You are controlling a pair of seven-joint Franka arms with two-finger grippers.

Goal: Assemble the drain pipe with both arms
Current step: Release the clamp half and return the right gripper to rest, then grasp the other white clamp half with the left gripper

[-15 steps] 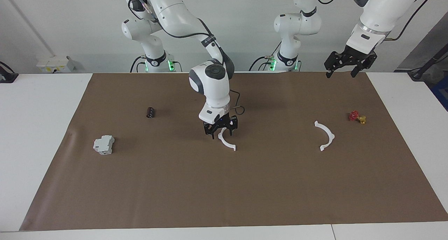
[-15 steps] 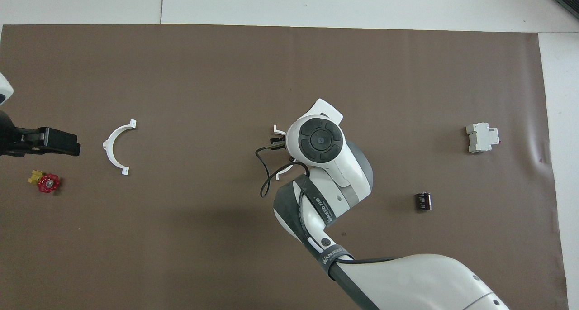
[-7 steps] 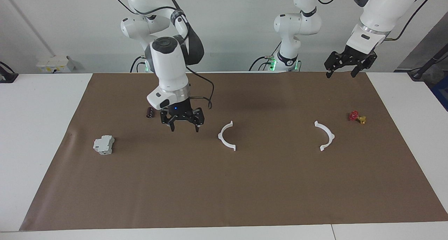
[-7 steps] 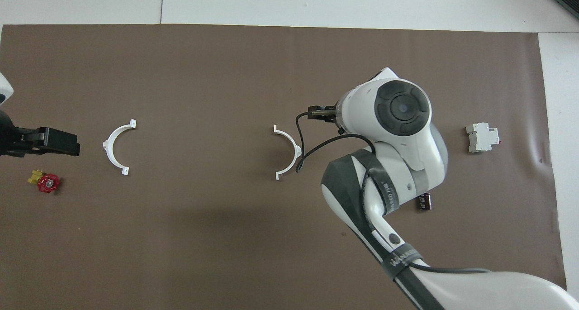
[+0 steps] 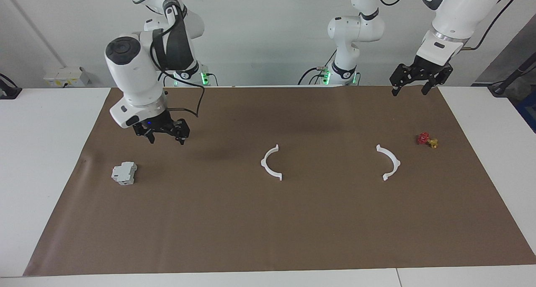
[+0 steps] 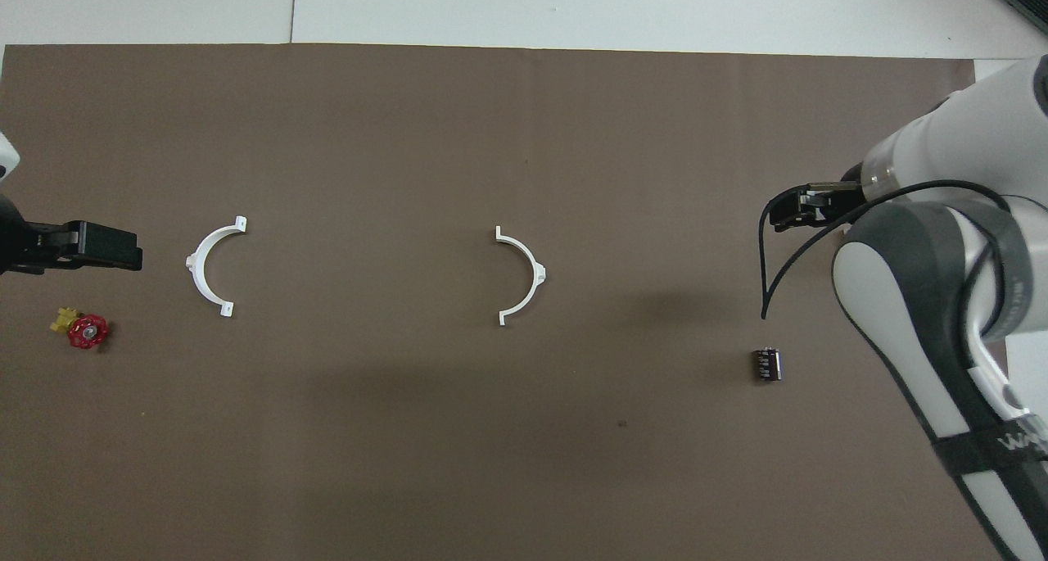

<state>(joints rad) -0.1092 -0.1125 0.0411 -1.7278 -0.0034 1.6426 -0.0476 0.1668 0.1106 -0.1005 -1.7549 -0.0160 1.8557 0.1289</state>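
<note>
Pale wall above a white table (image 5: pixel 50 161), covered almost edge to edge by a brown mat (image 5: pixel 268 220) with wide bare stretches at both ends. Right arm (image 5: pixel 138 75) bent over the mat at its own end; partial white lettering "WA" readable on its dark band in the overhead view. Right gripper (image 5: pixel 166 138) raised over bare mat, fingers spread apart and holding nothing, hiding the small black cylinder (image 6: pixel 767 364) in the facing view. Left arm (image 5: pixel 454 14) waiting high at its own end, left gripper (image 5: pixel 409 88) hanging over the mat near that end, midway between front and back, fingers apart and empty. Grey-white boxy block (image 5: pixel 124 172) flat on the mat below the right gripper in the facing view, near the mat's end edge. Two white half-rings of the drain pipe lying flat and well apart: one half-ring (image 5: pixel 270 162) at mid-table, well off to the side of the right gripper toward the left arm's end; the other half-ring (image 5: pixel 389 162) on the mat below the left gripper in the facing view. Open sides facing each other, tab-to-tab lines running roughly toward and away from the robots, open mat between them. Small red and yellow valve (image 5: pixel 427 140) just beside the second half-ring, toward the table's end.
</note>
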